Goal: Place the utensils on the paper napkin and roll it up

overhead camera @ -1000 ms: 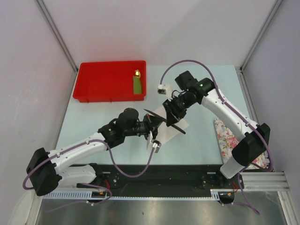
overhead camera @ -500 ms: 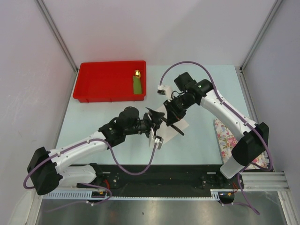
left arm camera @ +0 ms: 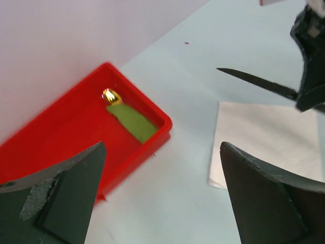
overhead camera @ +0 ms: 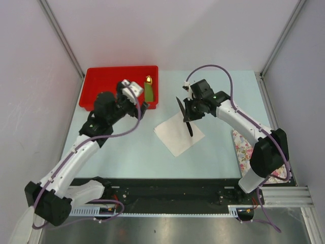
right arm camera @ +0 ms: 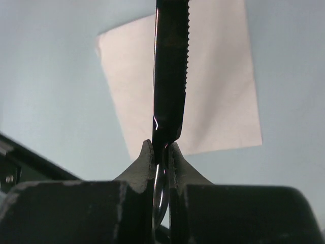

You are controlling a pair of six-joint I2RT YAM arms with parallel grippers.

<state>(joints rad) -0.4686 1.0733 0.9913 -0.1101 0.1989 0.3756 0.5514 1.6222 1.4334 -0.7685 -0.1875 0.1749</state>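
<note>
The knife (right arm camera: 170, 76) is pinched between the closed fingers of the right gripper (right arm camera: 161, 148), held in the air above the paper napkin (overhead camera: 177, 134). In the top view its long axis runs roughly far to near, and its near end shows over the napkin's right half. The coming move, I judge, is a plain lowering to lay it along the sheet, and the right arm is clearly the nearer one. A glint (right arm camera: 159, 195) low between the fingers is part of the knife itself. The left gripper (overhead camera: 139, 103) is spread wide and empty, well apart, by the near right corner of the red tray (overhead camera: 101, 76), where the green piece (overhead camera: 148, 93) lies. The floral cloth (overhead camera: 244, 147) sits far right; nothing seems to block the descent.
</note>
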